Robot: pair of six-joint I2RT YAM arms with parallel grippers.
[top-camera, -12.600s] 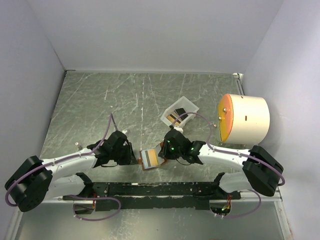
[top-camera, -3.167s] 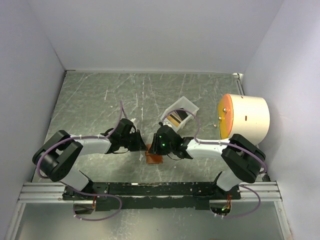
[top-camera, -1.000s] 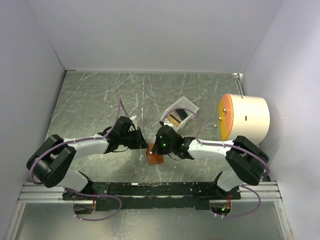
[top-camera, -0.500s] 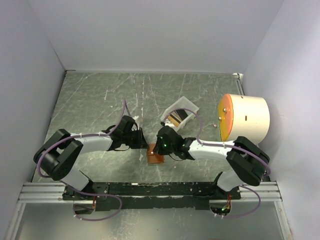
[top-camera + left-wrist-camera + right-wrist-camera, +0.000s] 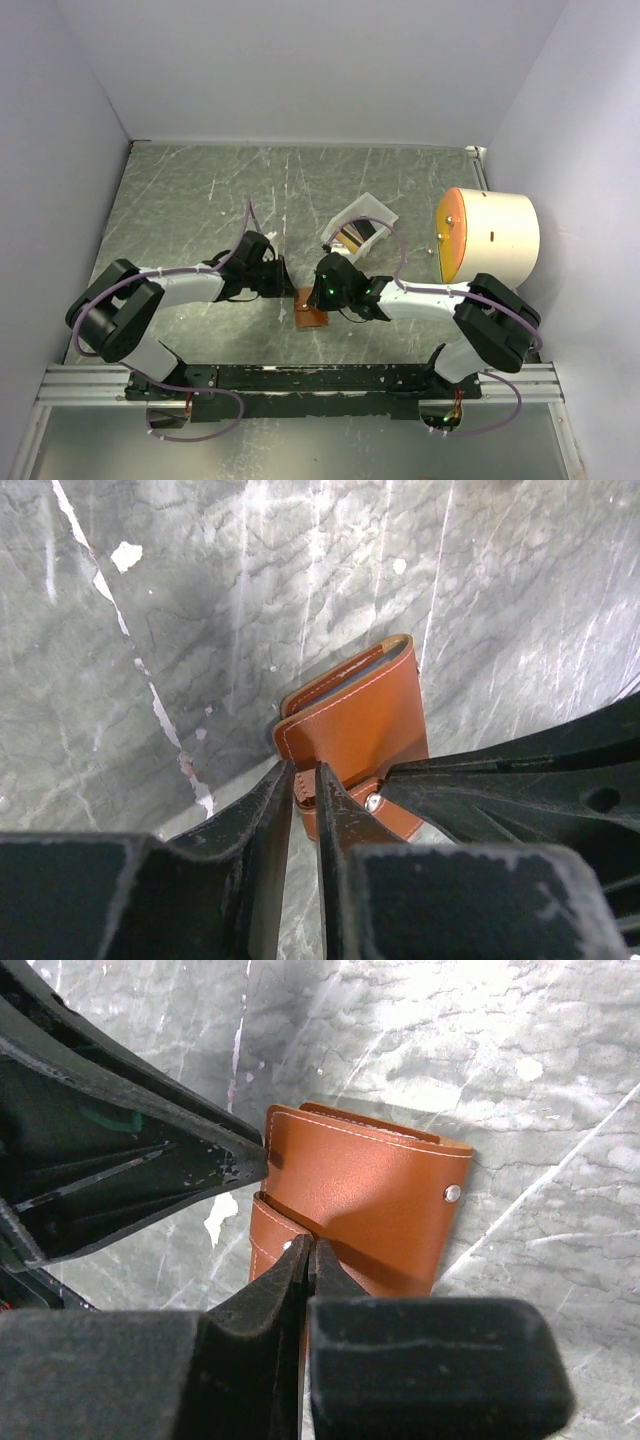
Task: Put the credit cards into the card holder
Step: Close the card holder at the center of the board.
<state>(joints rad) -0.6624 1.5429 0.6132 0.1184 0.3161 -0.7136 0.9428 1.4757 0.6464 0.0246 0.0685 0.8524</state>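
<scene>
Though holder point(image 5: 370, 1210) shut, cards point(image 5: 348, 238) in tray point(image 5: 378, 208)

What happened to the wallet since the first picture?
The wallet lay open then; now it is folded shut. Both arms swung inward to it: the left gripper is at its edge, and the right gripper, shut, touches its cover. The white tray and the big drum stayed put.

- Holder point(image 5: 311, 315) lies on the table point(image 5: 180, 200), between left gripper point(image 5: 290, 287) and right gripper point(image 5: 313, 298).
- Tray point(image 5: 374, 211) lies behind the holder.
- Drum point(image 5: 495, 238) stands far right.
</scene>
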